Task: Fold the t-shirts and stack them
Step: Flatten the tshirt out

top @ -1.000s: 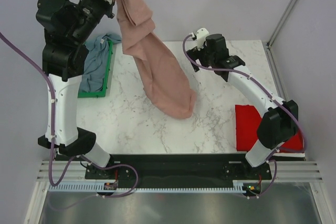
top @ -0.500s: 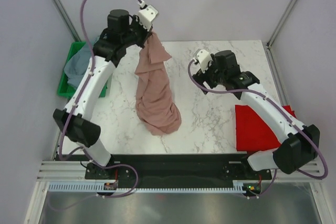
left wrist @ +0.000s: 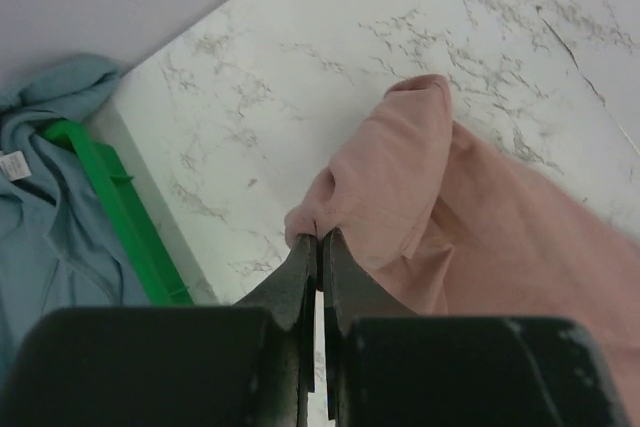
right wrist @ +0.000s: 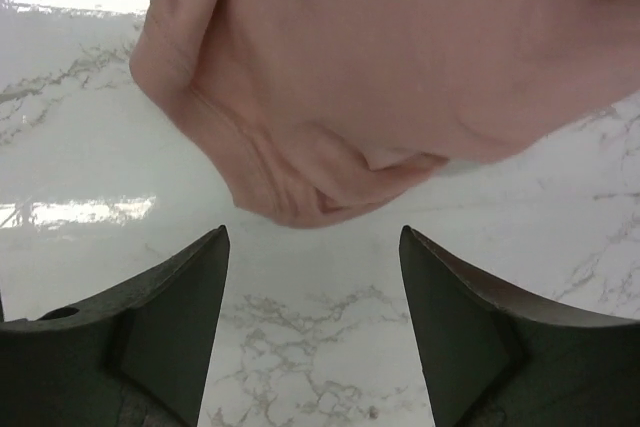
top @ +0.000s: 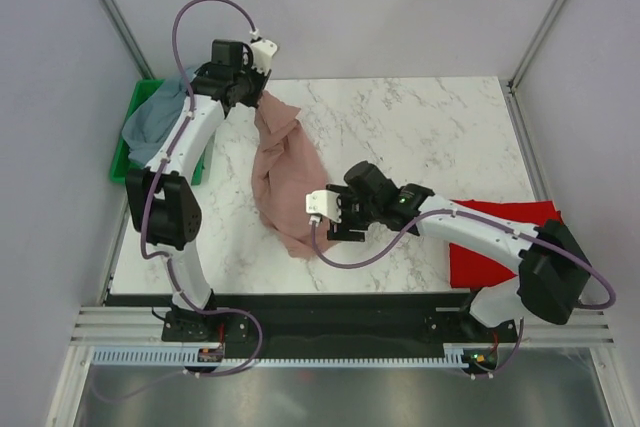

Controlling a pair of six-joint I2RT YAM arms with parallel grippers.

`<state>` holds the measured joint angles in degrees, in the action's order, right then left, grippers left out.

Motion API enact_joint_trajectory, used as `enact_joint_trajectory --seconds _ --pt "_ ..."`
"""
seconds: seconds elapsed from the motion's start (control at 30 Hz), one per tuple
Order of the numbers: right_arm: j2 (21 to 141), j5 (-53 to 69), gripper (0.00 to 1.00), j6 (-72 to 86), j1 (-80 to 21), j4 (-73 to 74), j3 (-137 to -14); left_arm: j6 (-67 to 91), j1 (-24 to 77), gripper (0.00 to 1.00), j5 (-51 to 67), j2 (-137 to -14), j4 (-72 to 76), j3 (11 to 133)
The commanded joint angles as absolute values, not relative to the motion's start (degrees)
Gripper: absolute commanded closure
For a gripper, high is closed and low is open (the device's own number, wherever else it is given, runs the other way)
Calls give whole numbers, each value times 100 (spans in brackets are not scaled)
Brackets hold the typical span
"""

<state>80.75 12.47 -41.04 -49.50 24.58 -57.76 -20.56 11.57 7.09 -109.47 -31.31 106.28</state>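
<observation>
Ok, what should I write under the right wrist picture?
Open right gripper facing the bunched edge of the pink t-shirt on the marble table.

The white, marble-veined surface (top: 420, 127) carries a crumpled dusty-pink tee (top: 285, 187) (its far end is lifted clear, while its near bulk lies on the marble). Well apart to the right of that tee and nearer the arms' bases, a red tee (top: 480, 267) lies flat. To the pink tee's left, at the surface's edge, stands a green bin (top: 120, 165); whether it rests on the marble cannot be told.
</observation>
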Motion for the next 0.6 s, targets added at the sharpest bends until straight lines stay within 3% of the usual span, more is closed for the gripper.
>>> enact_joint_trajectory --seconds 0.0,0.2,0.57 --pt "8515 1678 24 -4491 -5132 1171 -5687 -2312 1248 98 730 -10635 -3348 10345" --pt "9096 2162 26 -4421 -5414 571 -5704 -1960 844 98 1195 -10503 -3436 9774" --pt "9518 2927 26 -5124 -5616 1441 -5950 -1670 668 98 1406 -10529 -3542 9563"
